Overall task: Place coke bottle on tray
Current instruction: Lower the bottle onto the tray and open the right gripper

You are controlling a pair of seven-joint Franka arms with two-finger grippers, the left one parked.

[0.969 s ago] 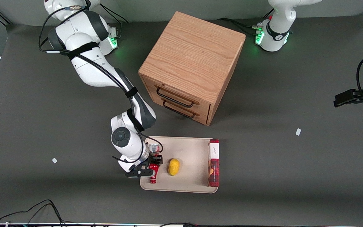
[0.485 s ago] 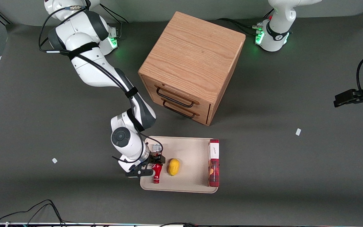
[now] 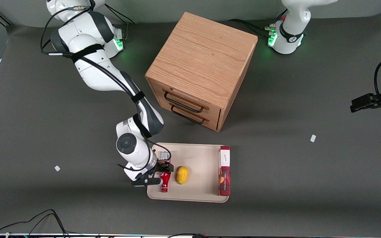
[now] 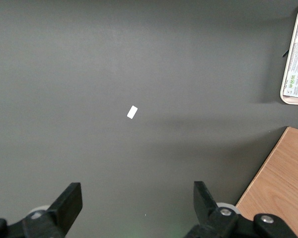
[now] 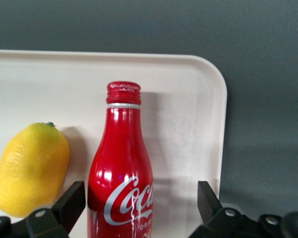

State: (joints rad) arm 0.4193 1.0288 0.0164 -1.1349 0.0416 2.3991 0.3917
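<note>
The bottle (image 5: 121, 173) is lying on the tray (image 5: 198, 114) between the fingers of the pincer (image 5: 139, 208), which is standing open and gripping nothing, so only pulling away seems left.

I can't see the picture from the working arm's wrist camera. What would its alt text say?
A red contour coke bottle with white script lies on a cream-beige tray, between the open black gripper fingers. A yellow lemon sits beside it on the tray, grey table around.
</note>
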